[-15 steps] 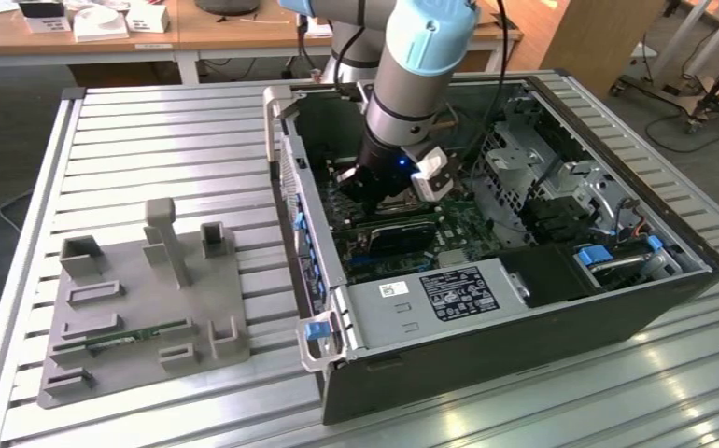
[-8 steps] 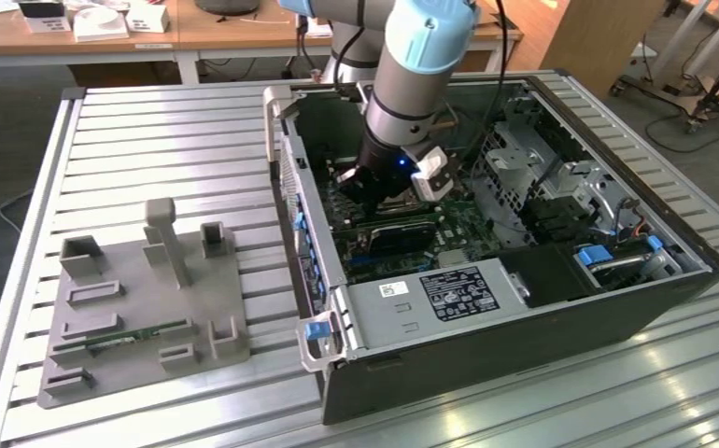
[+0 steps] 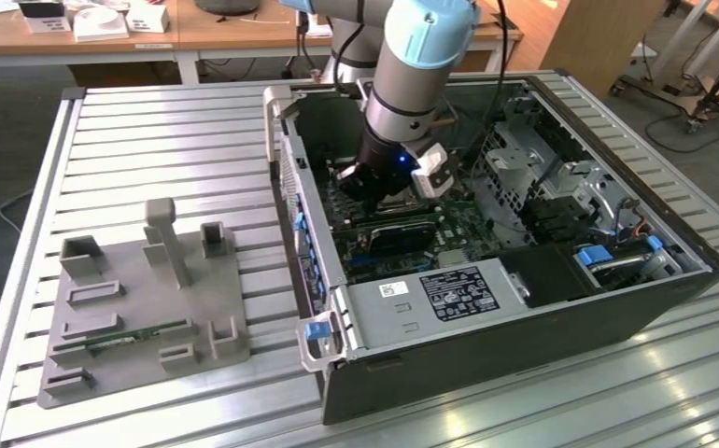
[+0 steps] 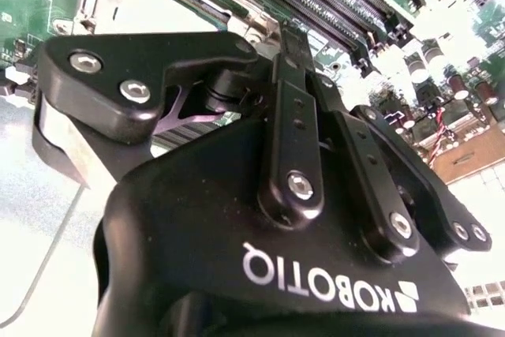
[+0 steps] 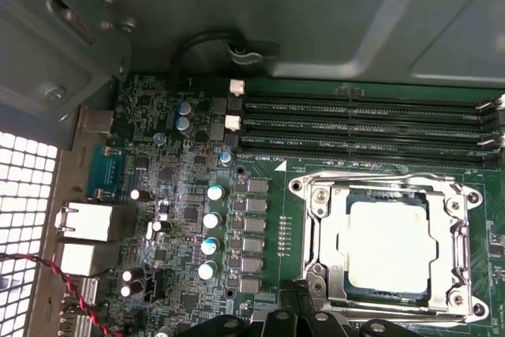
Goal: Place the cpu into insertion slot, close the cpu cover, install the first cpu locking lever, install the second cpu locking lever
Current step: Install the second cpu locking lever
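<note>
An open computer case (image 3: 497, 308) lies on a slatted table (image 3: 148, 131), with a fixture block (image 3: 148, 308) well apart from it at 9 o'clock in the exterior view. The robot arm (image 3: 415, 65) reaches down into the case, its gripper (image 3: 378, 182) low over the motherboard (image 3: 459, 224). In the first wrist view, the cpu (image 5: 392, 245) sits in the insertion slot (image 5: 339, 293), with the cpu cover (image 5: 319, 203) framing it. Memory slots (image 5: 363, 128) run at 12 o'clock of the socket, capacitors (image 5: 211, 219) stand at its 9 o'clock, and rear ports (image 5: 87, 222) lie farther out that way.
</note>
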Robot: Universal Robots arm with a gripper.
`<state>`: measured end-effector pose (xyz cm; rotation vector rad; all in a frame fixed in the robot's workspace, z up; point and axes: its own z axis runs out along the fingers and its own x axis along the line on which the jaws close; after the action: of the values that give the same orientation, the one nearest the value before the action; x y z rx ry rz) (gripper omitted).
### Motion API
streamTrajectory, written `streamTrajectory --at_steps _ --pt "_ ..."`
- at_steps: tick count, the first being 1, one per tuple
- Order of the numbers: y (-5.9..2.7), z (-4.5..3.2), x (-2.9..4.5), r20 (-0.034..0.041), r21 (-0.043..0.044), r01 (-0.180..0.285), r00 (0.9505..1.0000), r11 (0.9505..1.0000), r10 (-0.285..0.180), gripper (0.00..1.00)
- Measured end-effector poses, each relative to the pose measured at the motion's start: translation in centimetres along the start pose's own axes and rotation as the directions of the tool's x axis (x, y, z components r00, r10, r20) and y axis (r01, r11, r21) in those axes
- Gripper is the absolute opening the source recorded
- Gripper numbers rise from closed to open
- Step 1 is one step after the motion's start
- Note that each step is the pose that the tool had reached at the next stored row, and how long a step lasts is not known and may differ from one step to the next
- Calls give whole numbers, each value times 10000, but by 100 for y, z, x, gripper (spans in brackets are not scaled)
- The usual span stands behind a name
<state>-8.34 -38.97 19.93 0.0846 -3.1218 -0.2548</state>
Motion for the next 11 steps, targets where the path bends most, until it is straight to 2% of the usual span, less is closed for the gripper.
streamTrajectory --at_steps 11 --pt "28 -151 1 -1 2 -1 10000 10000 1 10"
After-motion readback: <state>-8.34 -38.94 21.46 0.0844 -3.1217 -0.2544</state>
